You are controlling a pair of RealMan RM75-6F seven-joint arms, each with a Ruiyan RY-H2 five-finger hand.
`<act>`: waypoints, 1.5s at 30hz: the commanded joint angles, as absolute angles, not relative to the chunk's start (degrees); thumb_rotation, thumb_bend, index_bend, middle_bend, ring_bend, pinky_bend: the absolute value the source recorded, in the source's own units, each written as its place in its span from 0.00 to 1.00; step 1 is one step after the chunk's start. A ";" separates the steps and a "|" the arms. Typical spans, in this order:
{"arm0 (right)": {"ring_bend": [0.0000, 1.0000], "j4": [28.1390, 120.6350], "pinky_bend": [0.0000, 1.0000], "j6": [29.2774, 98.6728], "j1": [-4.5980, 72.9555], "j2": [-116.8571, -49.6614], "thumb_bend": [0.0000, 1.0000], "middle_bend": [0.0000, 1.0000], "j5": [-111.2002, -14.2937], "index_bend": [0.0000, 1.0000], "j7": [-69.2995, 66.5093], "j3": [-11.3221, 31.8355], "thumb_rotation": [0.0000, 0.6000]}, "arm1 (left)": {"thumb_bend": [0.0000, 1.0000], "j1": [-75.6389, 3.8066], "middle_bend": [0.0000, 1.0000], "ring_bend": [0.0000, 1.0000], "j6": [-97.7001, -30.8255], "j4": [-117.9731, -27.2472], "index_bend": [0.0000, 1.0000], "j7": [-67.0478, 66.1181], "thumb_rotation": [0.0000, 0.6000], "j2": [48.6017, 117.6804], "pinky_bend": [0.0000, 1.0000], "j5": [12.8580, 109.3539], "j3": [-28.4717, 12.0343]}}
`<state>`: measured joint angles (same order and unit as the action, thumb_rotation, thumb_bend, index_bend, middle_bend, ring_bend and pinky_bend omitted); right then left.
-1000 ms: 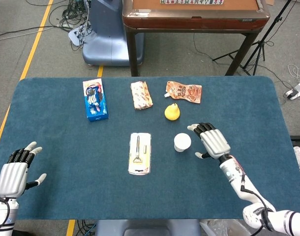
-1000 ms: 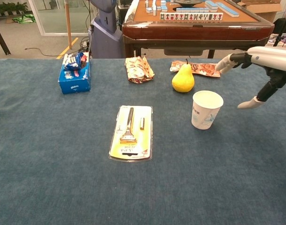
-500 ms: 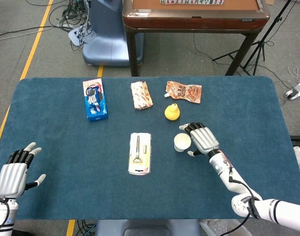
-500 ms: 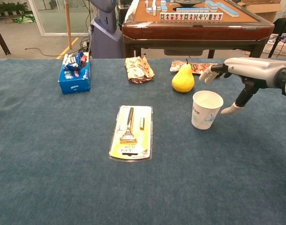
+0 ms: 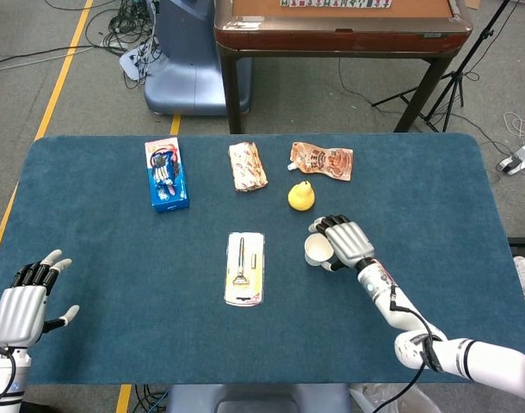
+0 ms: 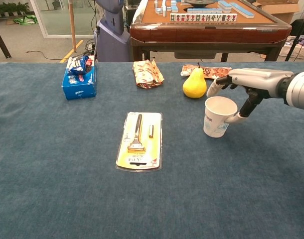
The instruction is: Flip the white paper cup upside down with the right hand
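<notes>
Blue felt table (image 5: 90, 284), workshop floor and a wooden mahjong table (image 6: 207, 25) behind. Landmark: white paper cup (image 6: 219, 116), upright, mouth up, standing on the felt. Yellow pear (image 6: 194, 83) just behind-left of cup, apart from it; orange pouch (image 5: 321, 159) further behind. Razor blister pack (image 6: 138, 141) left of cup, well apart. Snack packet (image 5: 247, 166) behind-left, blue biscuit box (image 5: 167, 175) far left.

Right hand (image 5: 342, 242) at cup's right side, palm down, fingers reaching around behind the cup, thumb tip at or on the right wall. Not clamped yet as far as visible; contact on the far side hidden, so a closed grasp could not be confirmed. Reads as pre-grasp: wrapping from the side probably to leave wrist roll for inverting.

Left hand (image 5: 26, 301) far left of cup at table's near edge, fingers spread, holding nothing, parked out of the way.

Cup not flipped. Risk judged: thin wall, could crush or tip toward pear.
</notes>
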<state>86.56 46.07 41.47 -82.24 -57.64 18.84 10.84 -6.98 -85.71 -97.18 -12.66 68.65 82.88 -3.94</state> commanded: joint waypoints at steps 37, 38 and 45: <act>0.09 80.38 0.03 54.27 51.99 -87.22 0.31 0.23 -49.68 0.38 59.00 3.41 1.00 | 0.15 -6.19 0.13 0.16 -85.96 -95.83 0.22 -11.40 1.00 68.93 0.13 82.60 -3.79; 0.07 79.93 0.02 54.39 52.34 -87.79 0.31 0.22 -48.98 0.37 60.50 3.10 1.00 | 0.15 -6.15 0.13 0.16 -85.96 -95.85 0.22 -11.38 1.00 68.92 0.13 82.57 -3.78; 0.00 81.04 0.00 55.16 53.72 -90.19 0.27 0.10 -44.89 0.08 63.04 3.94 1.00 | 0.15 -6.18 0.13 0.16 -85.70 -95.59 0.22 -11.08 1.00 69.07 0.13 82.70 -3.68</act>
